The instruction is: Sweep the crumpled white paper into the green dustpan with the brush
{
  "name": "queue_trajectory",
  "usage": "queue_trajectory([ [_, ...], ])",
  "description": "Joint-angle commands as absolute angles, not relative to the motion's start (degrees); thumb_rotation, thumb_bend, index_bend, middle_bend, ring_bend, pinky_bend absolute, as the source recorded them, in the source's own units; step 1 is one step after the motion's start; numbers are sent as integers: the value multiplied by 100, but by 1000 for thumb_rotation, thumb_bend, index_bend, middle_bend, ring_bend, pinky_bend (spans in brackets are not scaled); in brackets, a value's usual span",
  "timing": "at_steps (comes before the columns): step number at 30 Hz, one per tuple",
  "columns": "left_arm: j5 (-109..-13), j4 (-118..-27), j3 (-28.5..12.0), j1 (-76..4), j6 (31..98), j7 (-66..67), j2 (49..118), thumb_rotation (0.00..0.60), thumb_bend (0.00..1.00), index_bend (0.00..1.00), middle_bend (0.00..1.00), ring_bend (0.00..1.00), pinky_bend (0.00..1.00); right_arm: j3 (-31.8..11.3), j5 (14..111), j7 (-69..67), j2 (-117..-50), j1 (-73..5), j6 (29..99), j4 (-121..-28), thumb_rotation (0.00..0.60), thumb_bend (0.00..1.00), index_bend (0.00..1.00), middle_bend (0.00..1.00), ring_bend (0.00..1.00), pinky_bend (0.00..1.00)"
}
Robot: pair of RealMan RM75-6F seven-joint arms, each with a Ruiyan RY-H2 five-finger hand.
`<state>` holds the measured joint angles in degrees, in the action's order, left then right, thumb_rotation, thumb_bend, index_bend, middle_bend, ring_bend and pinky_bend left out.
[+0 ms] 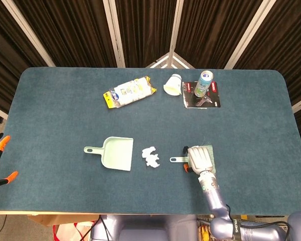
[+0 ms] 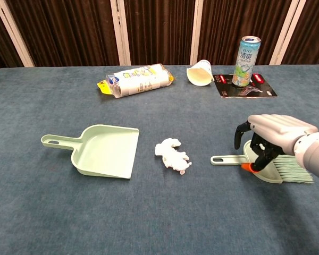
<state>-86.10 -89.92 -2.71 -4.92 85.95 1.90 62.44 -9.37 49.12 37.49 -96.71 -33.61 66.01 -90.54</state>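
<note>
Counter [image 1: 65, 110]: matt blue napped cloth. Dustpan [image 2: 103, 151] and brush [image 2: 279, 169]: smooth pale-green plastic, the brush with fine bristles. Paper [image 2: 173, 155]: crumpled white; can [image 2: 246, 61]: glossy metal.

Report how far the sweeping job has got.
Nothing is swept yet: the crumpled white paper lies on the table beside the green dustpan, which holds nothing. In hand: the right hand is over the brush, fingers curled down, no clear grip. Left: grasp the brush and sweep the paper into the dustpan.
</note>
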Motion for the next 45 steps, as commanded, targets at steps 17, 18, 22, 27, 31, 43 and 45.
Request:
queue_trajectory([
  [17, -8577, -9002, -278, -502, 8574, 172, 6242, 600, 0, 0, 0, 0, 0, -939, 4838, 3637, -10010, -3416, 6527, -8574, 600, 418, 591, 878, 910, 902],
  [18, -8574, -9001, -277, -502, 8571, 170, 6241, 600, 0, 0, 0, 0, 0, -936, 4831, 3632, -10010, -3412, 6521, -8556, 600, 438, 636, 878, 910, 902],
  [22, -8569, -9005, -275, -505, 8560, 160, 6234, 600, 0, 0, 0, 0, 0, -905, 4771, 3619, -9992, -3375, 6502, -8546, 600, 473, 764, 879, 910, 902],
  [27, -8567, -9020, -264, -508, 8541, 183, 6231, 600, 0, 0, 0, 0, 0, -987, 4834, 3442, -9904, -3361, 6484, -8734, 600, 478, 796, 879, 910, 901],
  [31, -8560, -9001, -264, -535, 8504, 361, 6240, 600, 0, 0, 0, 0, 0, -1160, 5102, 3191, -9770, -3386, 6560, -9011, 600, 494, 809, 879, 910, 902],
  [43, -8277, -9725, -457, -908, 7983, 1121, 5937, 600, 0, 0, 0, 0, 10, -1619, 5317, 3096, -9125, -3531, 6714, -9787, 600, 501, 823, 879, 910, 902],
  [45, -8038, -10004, -602, -1108, 7715, 1391, 5803, 600, 0, 16, 0, 6, 63, -1645, 5267, 3100, -9029, -3532, 6720, -9863, 600, 501, 823, 879, 910, 902],
])
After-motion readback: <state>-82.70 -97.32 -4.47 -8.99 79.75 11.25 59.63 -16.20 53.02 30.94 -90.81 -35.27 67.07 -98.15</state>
